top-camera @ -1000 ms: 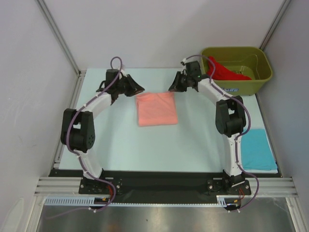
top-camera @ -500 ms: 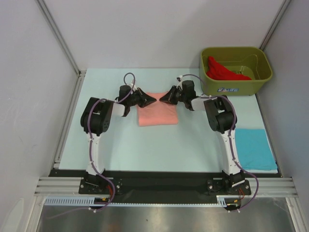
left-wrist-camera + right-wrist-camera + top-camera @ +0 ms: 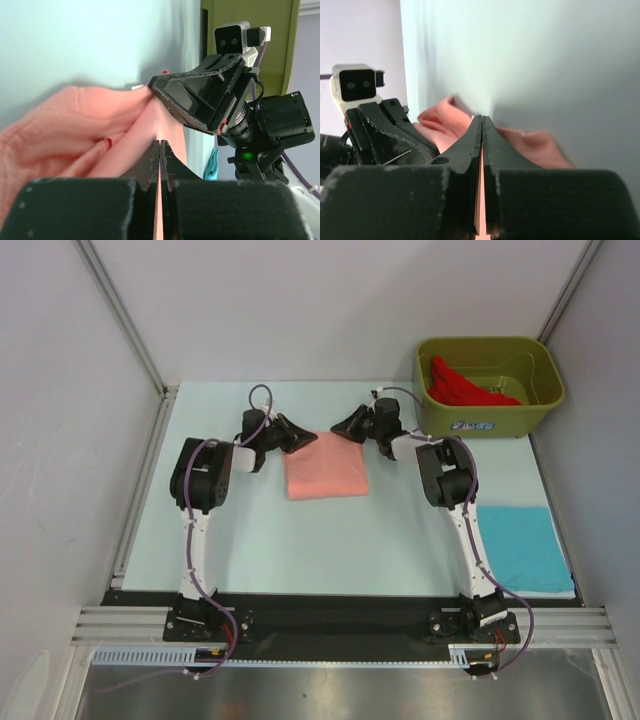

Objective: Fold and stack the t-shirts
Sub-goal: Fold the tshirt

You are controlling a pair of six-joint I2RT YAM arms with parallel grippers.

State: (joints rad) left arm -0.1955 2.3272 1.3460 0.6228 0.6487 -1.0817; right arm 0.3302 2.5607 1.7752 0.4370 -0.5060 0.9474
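The salmon-pink t-shirt lies folded into a rectangle at the table's middle back. My left gripper and right gripper face each other, tips close together, at its far edge. In the left wrist view my left gripper is shut with pink fabric in the slit. In the right wrist view my right gripper is shut the same way on pink fabric. The turquoise-blue t-shirt lies folded at the right front. The bright red t-shirt lies bunched in the tub.
The olive-green tub stands at the back right corner, just right of the right arm. Both forearms lie low along the table's back part. White walls close in the back and sides.
Both grippers came in from outside the shirt's far corners to the middle of its far edge. Since half a second ago they shifted slightly toward the back.
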